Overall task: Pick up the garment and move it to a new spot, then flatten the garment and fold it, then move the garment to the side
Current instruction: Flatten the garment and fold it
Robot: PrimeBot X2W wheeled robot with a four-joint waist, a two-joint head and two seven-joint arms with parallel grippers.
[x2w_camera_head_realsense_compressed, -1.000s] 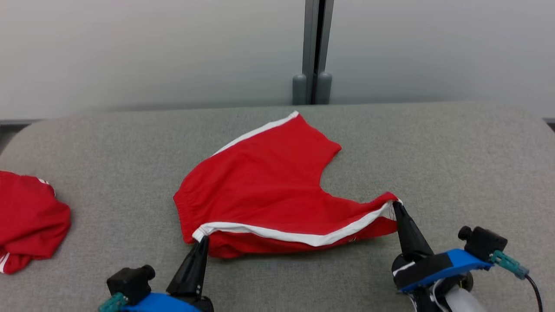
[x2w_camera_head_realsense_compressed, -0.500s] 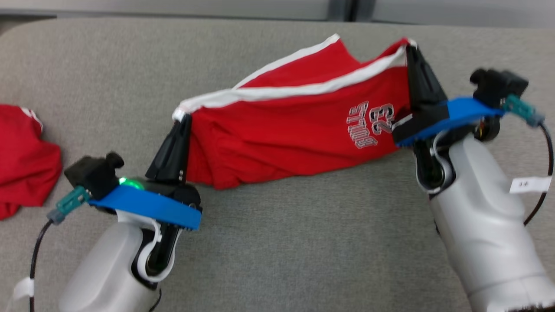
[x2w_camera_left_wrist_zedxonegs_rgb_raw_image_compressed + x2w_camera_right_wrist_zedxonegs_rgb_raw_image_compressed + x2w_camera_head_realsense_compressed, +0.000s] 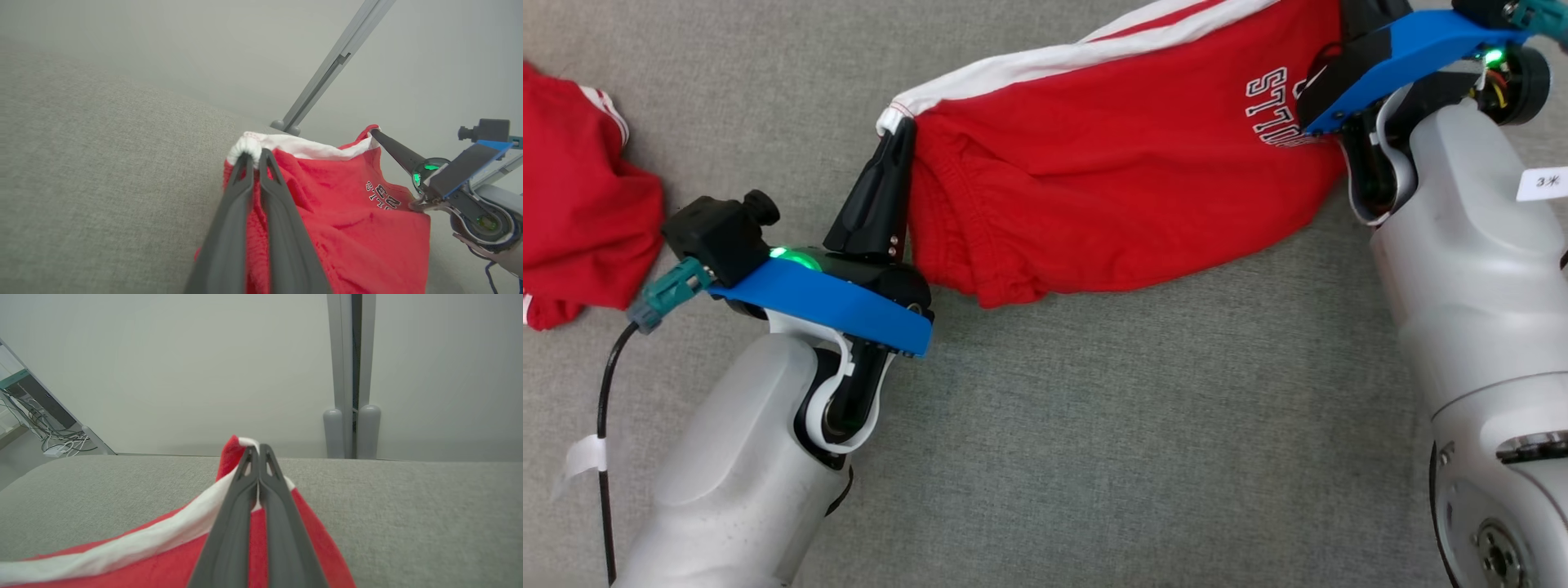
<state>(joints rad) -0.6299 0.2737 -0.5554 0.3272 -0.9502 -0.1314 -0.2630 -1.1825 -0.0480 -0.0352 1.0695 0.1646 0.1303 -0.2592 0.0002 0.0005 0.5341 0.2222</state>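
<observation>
We judge the folding to be under way. The red jersey shorts with white side stripes and a white printed number (image 3: 1111, 188) have one side lifted off the grey woven surface (image 3: 1094, 441) and strung between the two arms. The other side lies on the surface. Finishing the fold and moving them to the side both look undone to us, since the held side is still being brought over onto the other.

The shorts are held by one white stripe, which runs fairly straight from arm to arm, and the red body hangs beneath it in loose folds (we cannot tell whether the lowest fold brushes the surface).

The left jaws are clamped on the gathered corner where the stripe meets the waistband. In the left wrist view the two dark fingers (image 3: 226, 228) pinch the white bunch right at their tips. The right jaws are pressed together on the other end of the stripe, at the leg hem. In the right wrist view the cloth sits between the fingers (image 3: 231, 522) near the tips, and a small red and white peak pokes up just beyond them.

A second crumpled red garment (image 3: 580, 204) lies on the surface, close beside the left arm.
</observation>
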